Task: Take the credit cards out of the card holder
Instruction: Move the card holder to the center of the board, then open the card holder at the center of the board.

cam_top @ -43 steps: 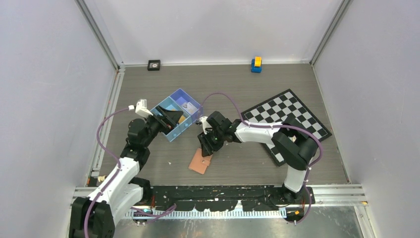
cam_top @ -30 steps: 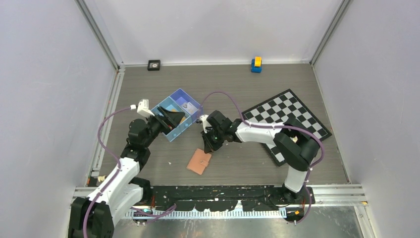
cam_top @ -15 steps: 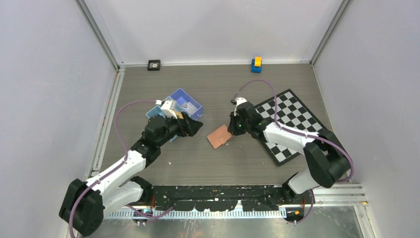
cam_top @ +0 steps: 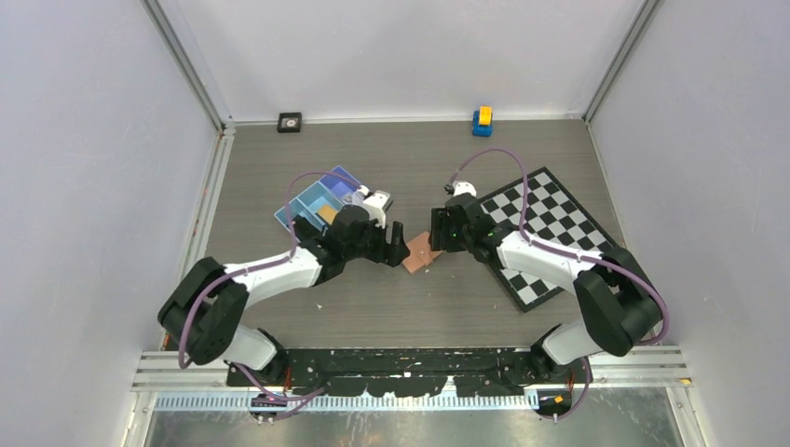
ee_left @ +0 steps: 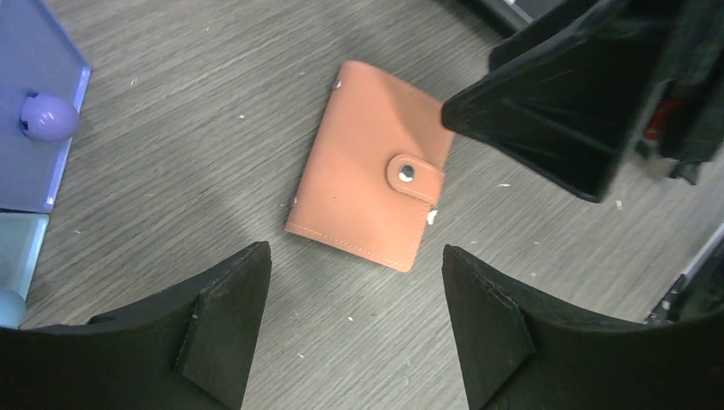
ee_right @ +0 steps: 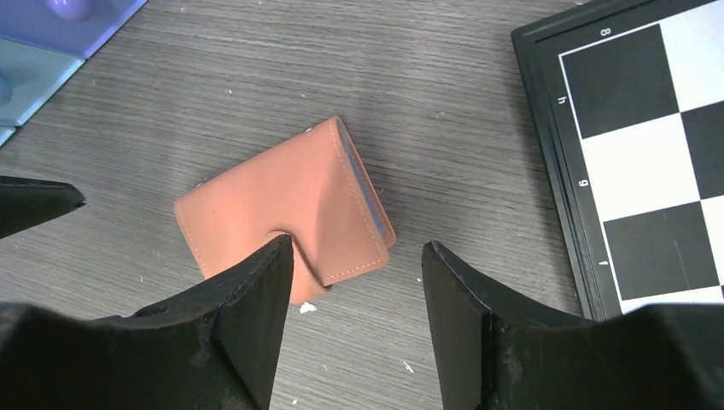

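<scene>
Progress: tan-brown leather card holder (ee_left: 363,179) is snapped shut; the credit cards (ee_right: 365,192) are all inside, with only a grey edge showing. Unsnapping, opening and drawing them out remain.
Place: flat on the grey wood-grain surface (ee_left: 171,128), mid-scene between both arms.
Left arm: left fingers (ee_left: 226,325) spread wide, empty.
Right arm: right fingers (ee_right: 248,316) parted, empty.
Change: the holder lay nearer, with the right fingers less open; the left arm was at the blue divided tray (cam_top: 303,203).

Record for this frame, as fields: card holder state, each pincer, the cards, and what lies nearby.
card holder: closed, snap fastened, flat on the table between the pincers
left pincer: open, aimed at it, holding nothing
right pincer: open, aimed at it, holding nothing
credit cards: none out; only a thin grey edge shows in the holder's side
nearby: blue tray on the left, chessboard on the right
</scene>
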Available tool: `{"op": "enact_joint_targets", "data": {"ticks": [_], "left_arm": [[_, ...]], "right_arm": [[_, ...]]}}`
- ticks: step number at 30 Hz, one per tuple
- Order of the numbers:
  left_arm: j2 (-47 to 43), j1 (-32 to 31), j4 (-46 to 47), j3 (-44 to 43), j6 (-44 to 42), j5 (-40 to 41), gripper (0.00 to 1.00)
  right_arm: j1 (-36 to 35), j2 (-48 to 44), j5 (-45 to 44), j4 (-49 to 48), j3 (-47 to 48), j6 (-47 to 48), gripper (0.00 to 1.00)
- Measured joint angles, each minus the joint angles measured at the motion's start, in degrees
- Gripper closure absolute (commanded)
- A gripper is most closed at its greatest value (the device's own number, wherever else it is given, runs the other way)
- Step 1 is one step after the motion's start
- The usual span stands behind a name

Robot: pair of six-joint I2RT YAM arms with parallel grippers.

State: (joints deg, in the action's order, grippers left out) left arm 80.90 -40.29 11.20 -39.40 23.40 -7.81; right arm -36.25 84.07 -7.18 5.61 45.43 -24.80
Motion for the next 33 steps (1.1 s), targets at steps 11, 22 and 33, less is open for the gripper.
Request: {"op": "enact_joint_targets", "data": {"ticks": [11,22,33], "left_arm": [[9.66,-0.24,-3.21,-6.05,-1.40,0.81,0.24],[15.87,-0.24,-6.56,-10.03,-0.85,1.16,0.26],[19.96,4.46,-4.35,-11.93,4.28,-8.96,0.64]], "right_arm": [[0.74,3.76,-0.74,2.19,2.23,-6.10,0.55],[5.57,9.75,9.42,1.44,3.23,-10.91,0.59],[7.72,11.78,15.41,-1.68,3.23,-12.92,0.63]]}}
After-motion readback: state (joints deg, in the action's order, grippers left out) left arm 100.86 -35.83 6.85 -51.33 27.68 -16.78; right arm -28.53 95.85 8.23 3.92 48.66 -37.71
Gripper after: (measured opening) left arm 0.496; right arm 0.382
